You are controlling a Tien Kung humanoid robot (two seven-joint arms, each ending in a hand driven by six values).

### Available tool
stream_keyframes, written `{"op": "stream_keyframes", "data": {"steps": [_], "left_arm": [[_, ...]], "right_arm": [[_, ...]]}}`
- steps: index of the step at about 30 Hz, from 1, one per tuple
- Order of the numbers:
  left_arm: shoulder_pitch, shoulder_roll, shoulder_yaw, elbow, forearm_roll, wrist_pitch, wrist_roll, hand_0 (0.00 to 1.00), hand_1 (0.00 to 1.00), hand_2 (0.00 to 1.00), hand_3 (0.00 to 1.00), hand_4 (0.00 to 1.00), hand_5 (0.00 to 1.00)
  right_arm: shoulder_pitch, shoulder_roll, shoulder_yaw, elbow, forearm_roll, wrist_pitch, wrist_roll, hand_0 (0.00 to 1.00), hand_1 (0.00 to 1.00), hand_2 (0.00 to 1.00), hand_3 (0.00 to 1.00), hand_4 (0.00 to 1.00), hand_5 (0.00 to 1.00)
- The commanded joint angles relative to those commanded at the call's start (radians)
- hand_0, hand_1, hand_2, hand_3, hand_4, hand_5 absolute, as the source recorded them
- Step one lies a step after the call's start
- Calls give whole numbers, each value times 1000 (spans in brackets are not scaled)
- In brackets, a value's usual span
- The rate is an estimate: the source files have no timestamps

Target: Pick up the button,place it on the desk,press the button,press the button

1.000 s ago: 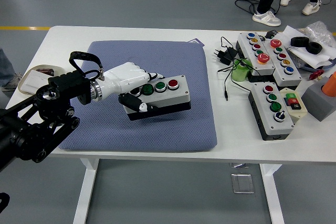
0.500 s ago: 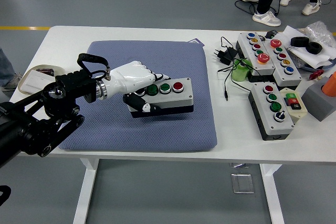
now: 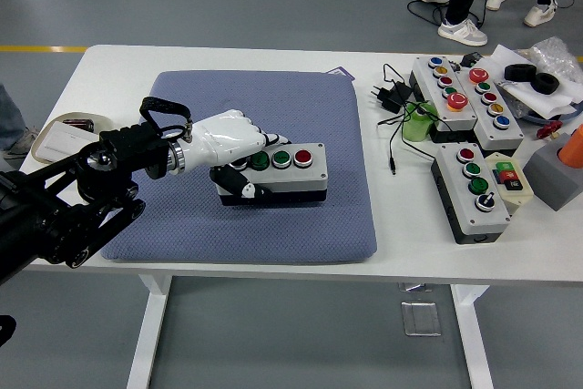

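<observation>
The robot's left hand (image 3: 226,141) has its white fingers (image 3: 239,187) grasping the left end of a grey four-button control box (image 3: 278,173); the box sits on a blue pad (image 3: 255,107) on the white counter (image 3: 392,252), long axis running rightward from the hand.

Spare button boxes (image 3: 466,96) at right — black charger (image 3: 390,95), tape roll (image 3: 531,76), orange cone (image 3: 572,147).

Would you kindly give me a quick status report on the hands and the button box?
Left hand shut on button box, box level on blue mat. Right hand not in view. Nothing in the way on the mat.
</observation>
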Motion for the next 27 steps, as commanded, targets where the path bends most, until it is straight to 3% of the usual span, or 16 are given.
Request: {"op": "stream_keyframes", "data": {"steps": [8, 22, 23, 27], "left_arm": [[-8, 5, 24, 10, 0, 57, -6, 440, 369, 303, 319, 440, 2], [-9, 5, 42, 22, 0, 58, -14, 443, 366, 332, 356, 435, 2], [-9, 5, 42, 23, 0, 57, -14, 440, 375, 370, 555, 463, 2], [-7, 4, 43, 27, 0, 57, -19, 440, 375, 370, 555, 463, 2]], "right_arm": [[1, 0, -4, 0, 4, 0, 1, 642, 463, 617, 561, 301, 224], [1, 0, -5, 0, 5, 0, 0, 643, 464, 616, 562, 301, 226], [1, 0, -5, 0, 5, 0, 0, 644, 464, 618, 561, 301, 227], [0, 0, -4, 0, 5, -1, 0, 644, 464, 618, 561, 301, 227]]}}
